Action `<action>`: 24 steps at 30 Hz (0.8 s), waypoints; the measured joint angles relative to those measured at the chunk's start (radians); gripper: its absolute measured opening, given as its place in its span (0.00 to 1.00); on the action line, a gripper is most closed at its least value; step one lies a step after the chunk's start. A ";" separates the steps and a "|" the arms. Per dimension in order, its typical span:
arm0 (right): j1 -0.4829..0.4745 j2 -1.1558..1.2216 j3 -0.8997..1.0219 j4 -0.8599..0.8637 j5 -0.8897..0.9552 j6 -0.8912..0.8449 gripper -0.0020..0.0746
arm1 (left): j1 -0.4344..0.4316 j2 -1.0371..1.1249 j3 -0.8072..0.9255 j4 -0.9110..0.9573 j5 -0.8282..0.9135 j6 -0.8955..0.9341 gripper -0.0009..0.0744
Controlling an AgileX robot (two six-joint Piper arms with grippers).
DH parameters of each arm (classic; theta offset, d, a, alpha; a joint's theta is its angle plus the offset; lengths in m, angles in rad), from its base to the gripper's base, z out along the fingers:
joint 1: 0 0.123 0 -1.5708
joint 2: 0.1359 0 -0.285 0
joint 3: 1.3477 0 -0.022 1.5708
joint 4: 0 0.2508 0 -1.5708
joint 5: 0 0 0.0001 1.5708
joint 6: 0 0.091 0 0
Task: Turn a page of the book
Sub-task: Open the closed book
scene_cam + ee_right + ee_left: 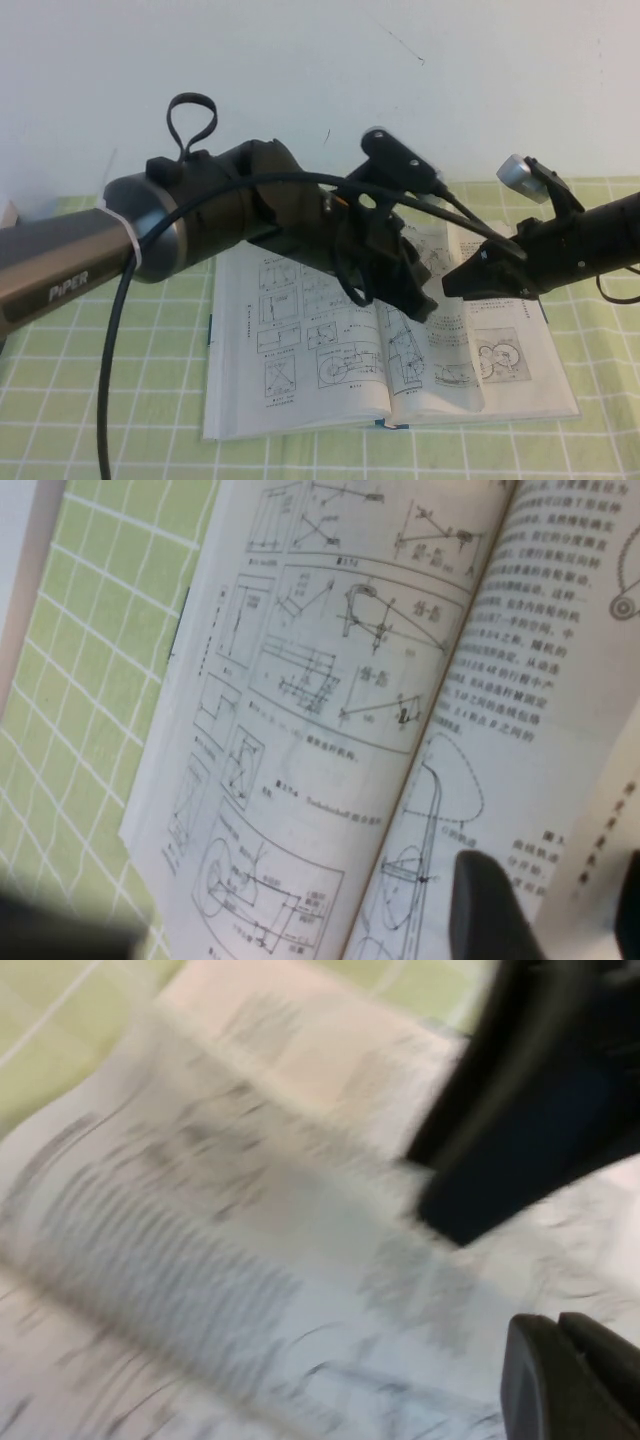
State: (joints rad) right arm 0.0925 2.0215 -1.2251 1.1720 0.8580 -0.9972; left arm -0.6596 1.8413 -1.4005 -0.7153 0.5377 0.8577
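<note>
High view: green cloth (80, 400) with white grid lines covers the table, plain white wall (300, 60) behind. The book (300, 380) lies open flat at the centre, line drawings and Chinese text on both faces. "PiPER" reads on the left arm's grey link (70, 265). Left gripper (425, 300) hangs over the gutter, high above the right-hand leaf; can't tell its finger state. Right gripper (460, 283) points in over the right page (500, 350), just beside the left one.

Left wrist view: blurred print of the book (200, 1260), dark fingers (560, 1380) well above paper; grip unclear.

Right wrist view: book (320, 710) on the cloth (90, 680); fingers (490, 900) parted, nothing between, over the page (560, 680).
</note>
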 joint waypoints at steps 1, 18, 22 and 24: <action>0.000 0.000 0.000 0.000 -0.002 0.000 0.39 | -0.021 -0.010 0.002 -0.001 0.003 0.011 0.01; 0.000 0.000 0.000 0.000 -0.006 -0.033 0.39 | -0.335 -0.012 0.006 0.043 -0.154 0.039 0.01; 0.000 0.000 0.000 0.000 -0.006 -0.051 0.39 | -0.346 0.044 0.006 0.073 -0.194 0.034 0.01; 0.000 0.000 0.000 0.000 -0.006 -0.056 0.39 | -0.348 0.065 0.006 0.104 -0.205 0.012 0.01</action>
State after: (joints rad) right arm 0.0925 2.0215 -1.2251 1.1720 0.8515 -1.0531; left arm -1.0074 1.9062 -1.3942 -0.6114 0.3328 0.8695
